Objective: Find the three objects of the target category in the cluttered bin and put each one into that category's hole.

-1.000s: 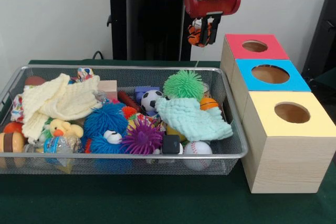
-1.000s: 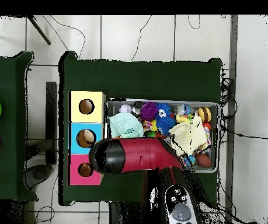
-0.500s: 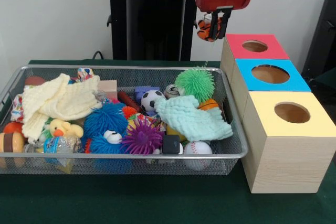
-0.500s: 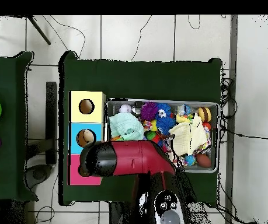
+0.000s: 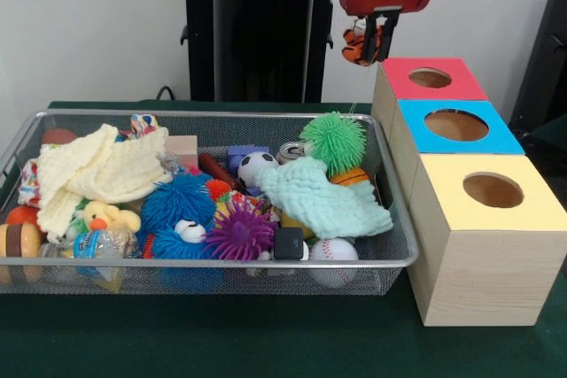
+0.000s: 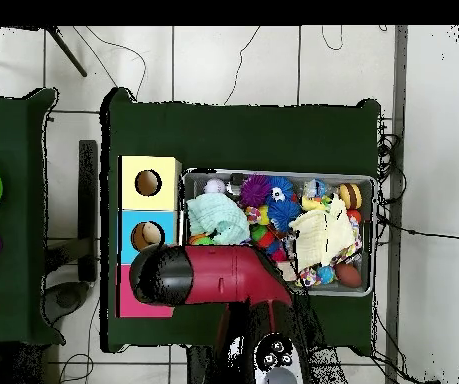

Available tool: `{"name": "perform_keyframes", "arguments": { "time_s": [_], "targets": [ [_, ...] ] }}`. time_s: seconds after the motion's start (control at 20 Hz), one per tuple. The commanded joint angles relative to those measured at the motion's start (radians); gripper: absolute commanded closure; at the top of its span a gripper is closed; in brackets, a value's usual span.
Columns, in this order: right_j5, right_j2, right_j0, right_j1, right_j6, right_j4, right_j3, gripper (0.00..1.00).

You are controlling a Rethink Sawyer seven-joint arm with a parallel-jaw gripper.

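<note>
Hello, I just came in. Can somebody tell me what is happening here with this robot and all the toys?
The robot is sorting toys out of a wire basket into three boxes with holes on top. Right now its gripper is shut on a small orange striped toy, held up in the air just beside the red box, not yet over the hole. The blue box and the yellow box stand next to it. The basket is full of toys, balls and cloths.

Probably a robotics lab: green-clothed table [image 6: 243, 130], loose floor cables [image 6: 273, 60], pale tiled floor [image 6: 223, 60].
</note>
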Motion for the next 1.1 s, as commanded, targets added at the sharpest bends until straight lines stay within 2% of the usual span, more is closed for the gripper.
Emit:
{"name": "perform_keyframes", "arguments": {
  "time_s": [0.05, 1.1],
  "targets": [
    [0.097, -0.026, 0.022, 0.006, 0.249, 0.065, 0.046, 1.0],
    [-0.034, -0.098, 0.131, 0.065, 0.289, 0.14, 0.079, 1.0]
  ]
}}
